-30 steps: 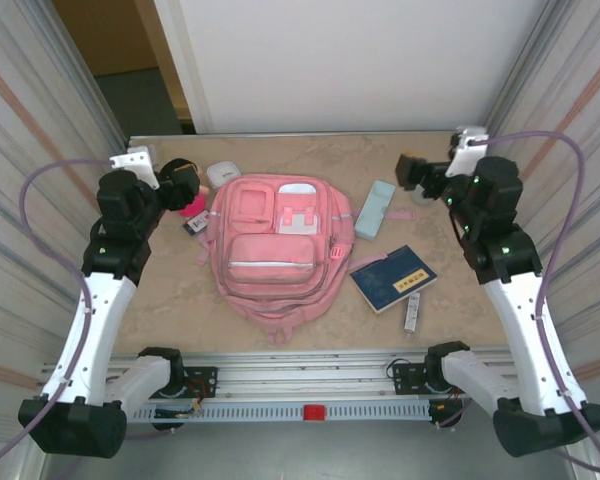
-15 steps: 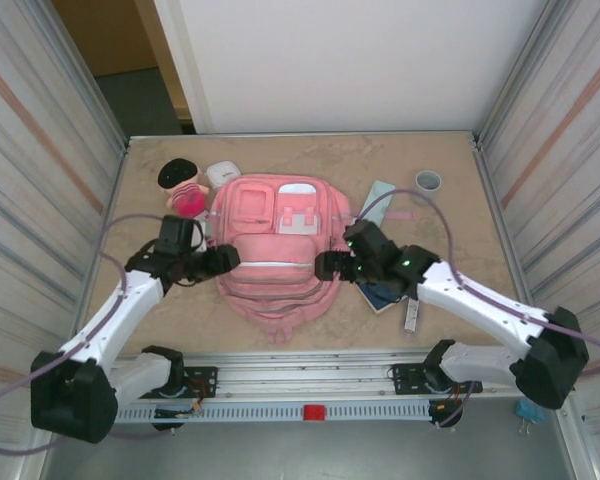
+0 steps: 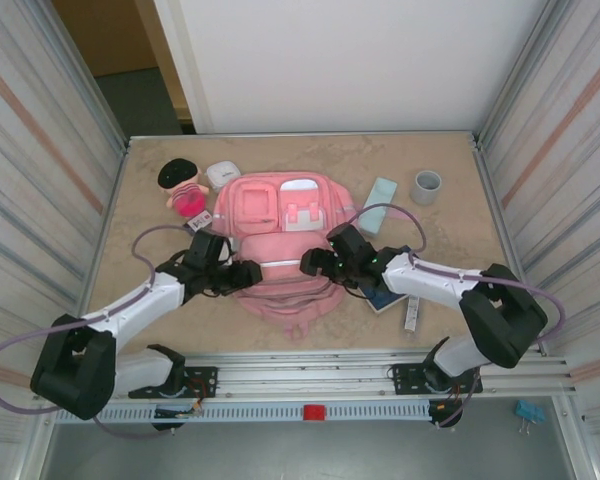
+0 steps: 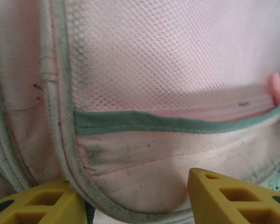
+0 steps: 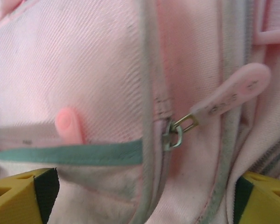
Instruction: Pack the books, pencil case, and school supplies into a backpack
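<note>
Gaping wide, the right gripper (image 5: pixel 144 189) straddled the zipper pull (image 5: pixel 233 91), empty. Left gripper (image 4: pixel 128 198), jaws apart, hung over the backpack (image 3: pixel 280 215) seam, empty too. I'd pin fabric left, pinch that tab squarely, drag slow. Book (image 3: pixel 382 298) sat at the bag's 4 o'clock, pencil case (image 3: pixel 378 193) at 2.
</note>
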You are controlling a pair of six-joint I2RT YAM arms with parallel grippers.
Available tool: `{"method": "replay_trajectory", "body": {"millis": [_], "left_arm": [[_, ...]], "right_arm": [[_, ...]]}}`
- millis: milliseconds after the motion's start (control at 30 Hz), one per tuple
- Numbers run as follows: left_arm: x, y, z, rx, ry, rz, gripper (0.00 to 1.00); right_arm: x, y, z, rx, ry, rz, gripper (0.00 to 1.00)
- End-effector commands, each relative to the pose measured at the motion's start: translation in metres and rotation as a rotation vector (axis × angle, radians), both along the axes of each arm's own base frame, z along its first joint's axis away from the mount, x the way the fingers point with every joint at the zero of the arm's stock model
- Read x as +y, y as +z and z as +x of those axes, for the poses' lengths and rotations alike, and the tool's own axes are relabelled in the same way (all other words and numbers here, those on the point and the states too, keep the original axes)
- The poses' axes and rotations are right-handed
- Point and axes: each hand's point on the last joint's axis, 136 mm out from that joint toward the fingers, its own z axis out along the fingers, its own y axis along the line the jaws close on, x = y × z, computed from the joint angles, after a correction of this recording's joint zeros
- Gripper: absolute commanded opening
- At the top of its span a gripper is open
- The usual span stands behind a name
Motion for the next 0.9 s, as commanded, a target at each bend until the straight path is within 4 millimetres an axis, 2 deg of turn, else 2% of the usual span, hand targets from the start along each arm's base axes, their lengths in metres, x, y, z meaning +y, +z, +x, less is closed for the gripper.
{"method": "replay_trajectory", "body": {"millis": [0,67,167,267,400,500,633,733,867], "left_arm": [[-0.006,0.017,0.0,-0.066,0.024,-0.037,0.59],[0.0,0.037,0.004,-0.148,0.018,-0.004,0.63],[0.004,0.077,0.012,-0.311,-0.048,0.054,0.63],[-0.001,0.111,0.013,-0.476,-0.224,0.13,0.62],[-0.021,0.132,0.003,-0.666,-0.542,0.237,0.58],[-0.045,0.127,-0.009,-0.803,-0.816,0.352,0.58],[-0.077,0.097,-0.019,-0.93,-1.17,0.506,0.65],[-0.092,0.078,-0.005,-0.976,-1.262,0.612,0.69],[-0.109,0.062,0.008,-1.041,-1.333,0.633,0.71]], "right_arm": [[0.005,0.02,0.016,-0.08,0.024,0.081,0.91],[-0.011,0.033,0.013,-0.129,0.009,0.028,0.92],[-0.037,0.048,0.0,-0.156,0.011,-0.024,0.94],[-0.056,0.063,-0.011,-0.179,0.028,-0.011,0.95],[-0.073,0.078,-0.016,-0.215,0.026,0.07,0.95],[-0.085,0.086,-0.014,-0.252,0.007,0.124,0.94],[-0.088,0.086,-0.012,-0.264,0.015,0.168,0.94],[-0.089,0.078,-0.01,-0.264,0.017,0.155,0.95],[-0.09,0.069,-0.008,-0.255,0.019,0.158,0.94]]}}
